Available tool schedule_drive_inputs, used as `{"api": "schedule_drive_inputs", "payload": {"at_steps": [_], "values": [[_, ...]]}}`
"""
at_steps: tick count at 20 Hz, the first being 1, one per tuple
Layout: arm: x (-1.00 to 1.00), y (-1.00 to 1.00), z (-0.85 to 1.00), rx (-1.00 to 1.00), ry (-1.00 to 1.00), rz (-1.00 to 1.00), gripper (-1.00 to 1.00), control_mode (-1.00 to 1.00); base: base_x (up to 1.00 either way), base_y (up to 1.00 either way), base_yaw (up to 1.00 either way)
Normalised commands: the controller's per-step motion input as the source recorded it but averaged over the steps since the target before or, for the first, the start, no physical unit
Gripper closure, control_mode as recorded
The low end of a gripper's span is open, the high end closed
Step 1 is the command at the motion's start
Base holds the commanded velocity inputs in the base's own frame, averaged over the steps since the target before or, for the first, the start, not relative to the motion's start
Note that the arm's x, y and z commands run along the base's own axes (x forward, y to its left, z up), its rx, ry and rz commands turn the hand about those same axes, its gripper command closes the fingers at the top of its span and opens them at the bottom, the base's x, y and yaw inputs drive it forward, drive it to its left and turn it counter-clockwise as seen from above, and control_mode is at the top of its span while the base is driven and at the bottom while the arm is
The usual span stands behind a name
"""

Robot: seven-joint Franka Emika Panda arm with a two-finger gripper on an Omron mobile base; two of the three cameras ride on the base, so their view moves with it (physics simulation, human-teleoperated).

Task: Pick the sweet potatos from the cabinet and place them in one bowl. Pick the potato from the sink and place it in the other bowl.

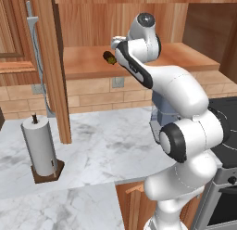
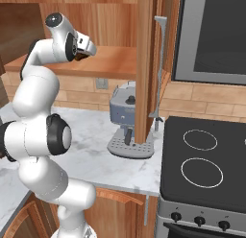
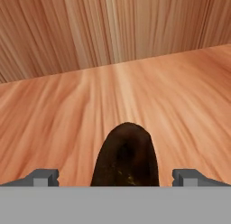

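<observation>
One sweet potato (image 3: 125, 156) on cabinet shelf (image 3: 135, 96), between fingertips (image 3: 43, 177) of wide-spread hand (image 3: 117, 178).

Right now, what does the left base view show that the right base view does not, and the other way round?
Left base view: a paper towel roll on the counter. Right base view: the microwave above the stove. Both: the white arm, the shelf, the grey coffee machine, the marble counter.
</observation>
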Motion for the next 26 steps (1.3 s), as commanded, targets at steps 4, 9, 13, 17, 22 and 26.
{"api": "schedule_drive_inputs", "payload": {"at_steps": [4,9,13,17,22,26], "values": [[0.0,0.0,-0.01,0.0,0.0,0.0,-1.0,-1.0,0.0,0.0,0.0],[0.0,0.0,-0.16,0.01,0.0,0.0,-1.0,-1.0,0.0,0.0,0.0],[0.0,0.0,-0.05,0.0,0.0,0.0,-1.0,-1.0,0.0,0.0,0.0],[0.0,0.0,0.0,0.0,0.0,0.0,1.0,-1.0,0.0,0.0,0.0],[0.0,0.0,0.0,0.0,0.0,0.0,1.0,-1.0,0.0,0.0,0.0],[0.0,0.0,0.0,0.0,0.0,0.0,1.0,-1.0,0.0,0.0,0.0]]}}
